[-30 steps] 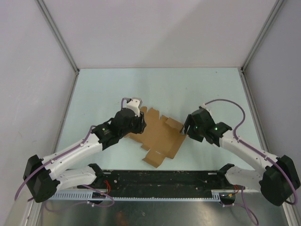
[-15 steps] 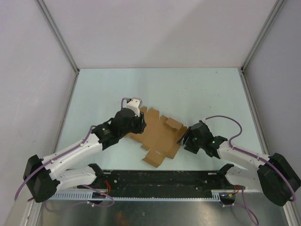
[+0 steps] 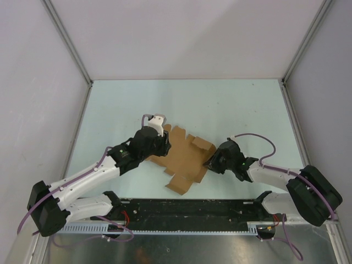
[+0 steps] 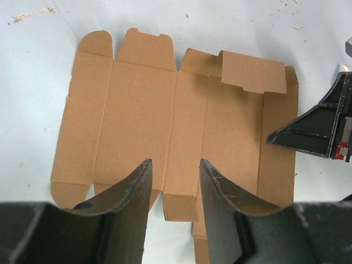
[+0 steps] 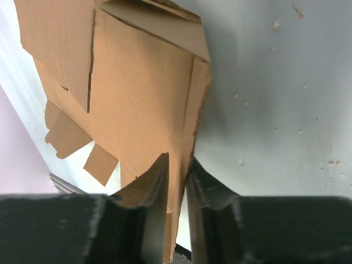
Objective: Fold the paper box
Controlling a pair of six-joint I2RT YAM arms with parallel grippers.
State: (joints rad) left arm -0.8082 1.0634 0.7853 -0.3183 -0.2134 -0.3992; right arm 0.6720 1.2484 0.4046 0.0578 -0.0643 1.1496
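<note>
Two grippers on screen, so what's the left gripper (image 4: pixel 174 165) doing? (mia)

Fingers part open, nothing in them, parked over the left end of the paper box (image 3: pixel 187 159). That's a flat die-cut sheet in the middle of the table (image 3: pixel 220 104). (jo)

And the right gripper (image 5: pixel 177 159)? (mia)

Pinched tight on the sheet's right edge, with one flap near it folded over. (jo)
</note>
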